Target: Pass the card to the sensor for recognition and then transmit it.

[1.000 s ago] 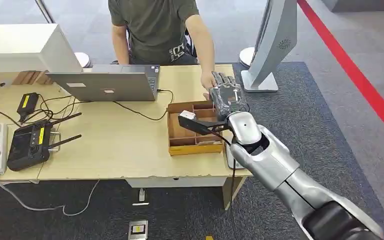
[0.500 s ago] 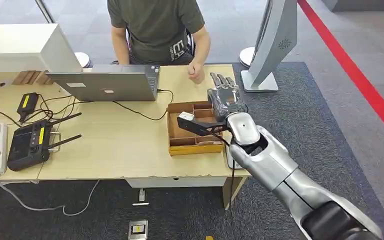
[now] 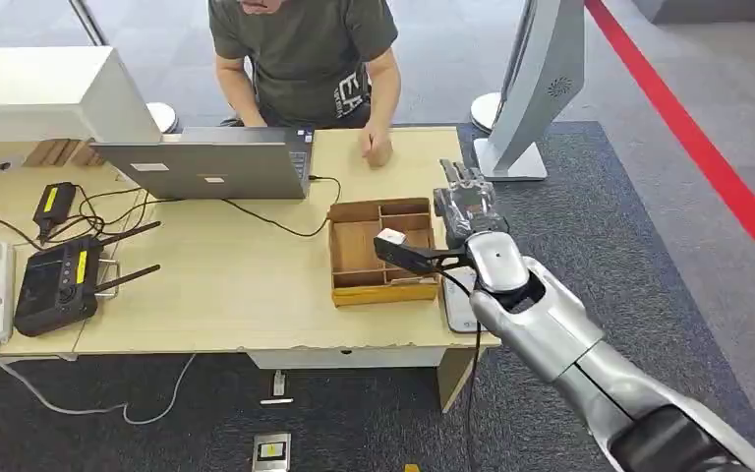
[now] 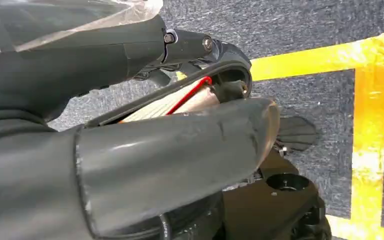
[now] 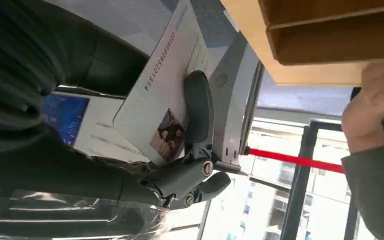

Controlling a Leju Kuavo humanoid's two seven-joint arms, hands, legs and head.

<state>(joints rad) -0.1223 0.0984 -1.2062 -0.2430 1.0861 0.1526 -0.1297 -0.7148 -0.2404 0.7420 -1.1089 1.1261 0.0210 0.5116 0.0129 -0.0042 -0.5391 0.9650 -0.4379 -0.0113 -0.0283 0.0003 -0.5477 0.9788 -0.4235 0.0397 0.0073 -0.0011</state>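
My right hand (image 3: 464, 208) hovers just past the right side of the partitioned wooden box (image 3: 338, 258), fingers pointing away from me. It pinches a white ID card (image 5: 165, 95) with a small photo and a printed number. A dark finger (image 5: 198, 110) lies across the card's face. The card is hidden behind the hand in the head view. A flat white device (image 3: 455, 305), partly under my forearm, lies at the table's right front edge. My left hand (image 4: 170, 150) hangs over the dark carpet and holds nothing.
A person in a dark shirt (image 3: 305, 49) sits behind the table, one hand (image 3: 377, 149) resting on the tabletop near the laptop (image 3: 206, 167). A grey curved stand (image 3: 536, 88) rises at the back right. A black controller (image 3: 54, 280) and cables lie at the left.
My right hand has moved to the right, from over the box's back corner to beyond its side. The person's hand, first at my hand, has drawn back onto the table.
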